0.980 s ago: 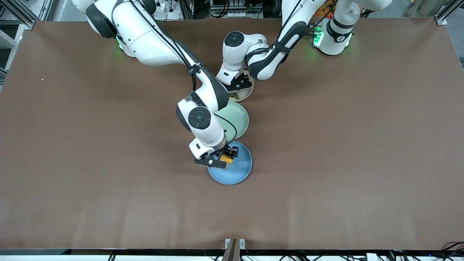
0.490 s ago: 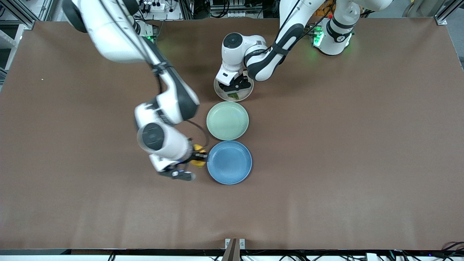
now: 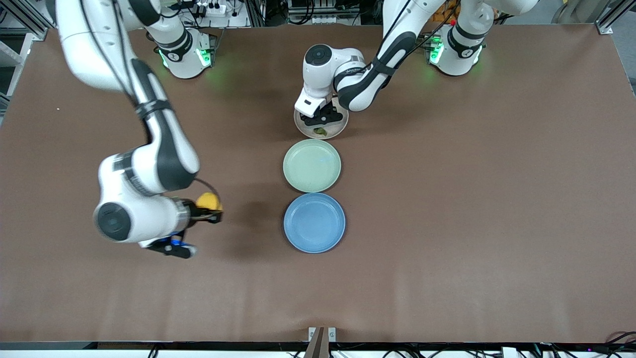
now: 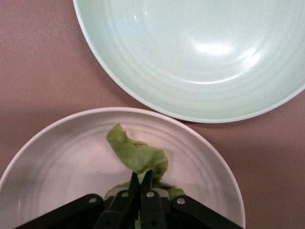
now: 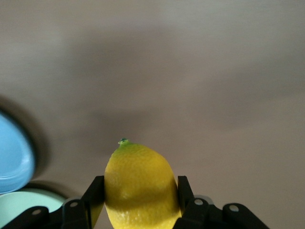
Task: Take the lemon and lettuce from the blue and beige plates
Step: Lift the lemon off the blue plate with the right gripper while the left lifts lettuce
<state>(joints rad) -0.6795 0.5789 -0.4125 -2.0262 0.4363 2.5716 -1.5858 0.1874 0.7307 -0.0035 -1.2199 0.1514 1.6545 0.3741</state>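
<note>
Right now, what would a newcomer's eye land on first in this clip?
First the yellow lemon pinched in the right claw, up over bare table toward the right arm's end, away from the empty blue plate. Next the left claw, shut on a crumpled lettuce leaf in the beige plate. The pale green plate between the two plates sits empty.
</note>
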